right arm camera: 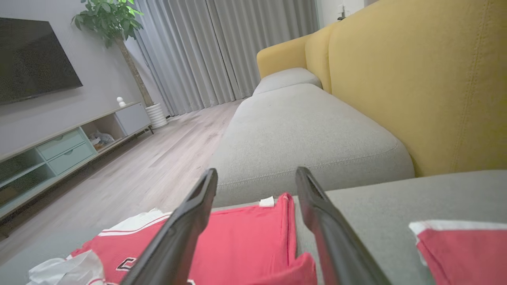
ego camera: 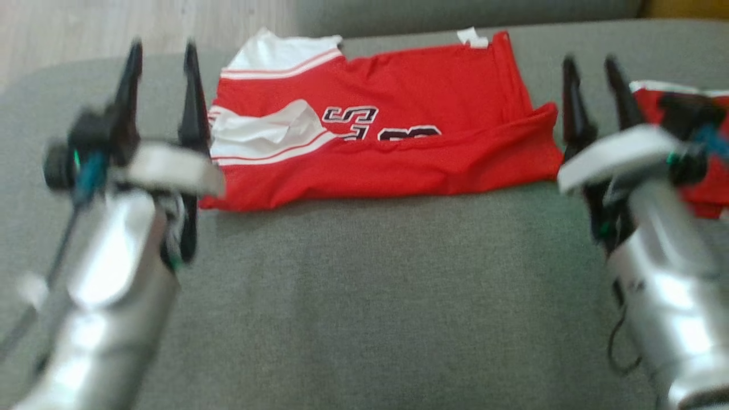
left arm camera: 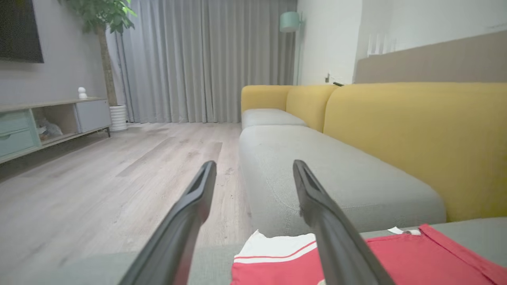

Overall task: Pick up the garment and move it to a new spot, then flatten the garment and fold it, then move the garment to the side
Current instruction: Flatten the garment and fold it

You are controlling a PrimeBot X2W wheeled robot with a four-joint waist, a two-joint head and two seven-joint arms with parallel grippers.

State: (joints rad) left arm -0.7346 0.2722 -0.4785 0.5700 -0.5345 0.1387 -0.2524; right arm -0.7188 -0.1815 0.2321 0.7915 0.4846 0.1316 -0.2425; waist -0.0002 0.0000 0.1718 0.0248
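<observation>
Jaws apart on both, nothing held: left gripper (ego camera: 163,51) and right gripper (ego camera: 589,62) flank the garment (ego camera: 393,131), one near each end. It's a red jersey, white sleeve panels with red stripes, dark outlined lettering partly hidden under a folded-up near flap, small white tag at the far edge. Lies folded on the grey cushion (ego camera: 364,285), toward its far side; another red-and-white cloth (ego camera: 709,193) beside the right gripper.
</observation>
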